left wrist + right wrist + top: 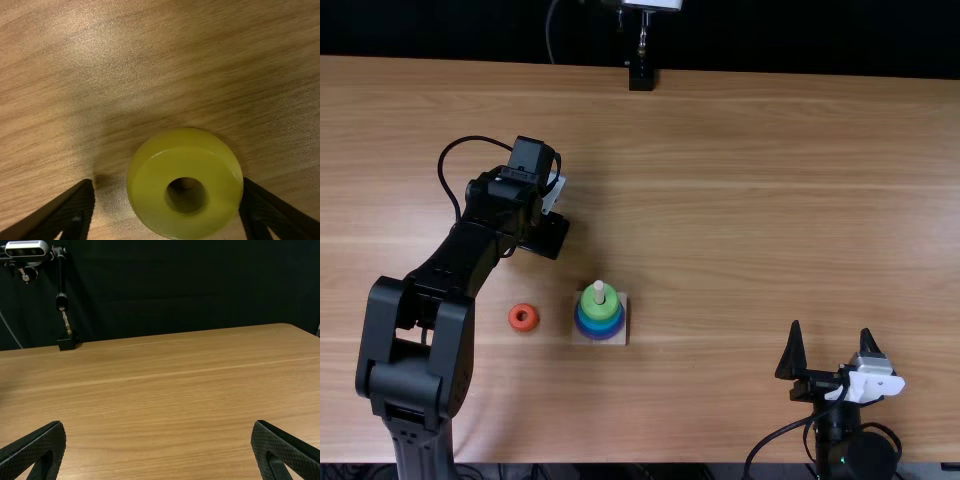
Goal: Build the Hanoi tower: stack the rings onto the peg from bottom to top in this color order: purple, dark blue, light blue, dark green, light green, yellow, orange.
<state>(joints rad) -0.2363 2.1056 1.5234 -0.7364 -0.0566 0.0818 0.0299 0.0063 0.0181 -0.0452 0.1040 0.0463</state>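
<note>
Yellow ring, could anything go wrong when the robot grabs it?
Maybe! The yellow ring sits closer to one jaw of the left gripper than the other, so closing might nudge it. Later, it could miss the thin peg. The loose orange ring might get bumped too.

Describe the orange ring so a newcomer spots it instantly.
On the near half of the table stands a square base with green and blue rings stacked. The orange ring lies flat just left of it in the top view, orange and unstacked, unlike those.
</note>
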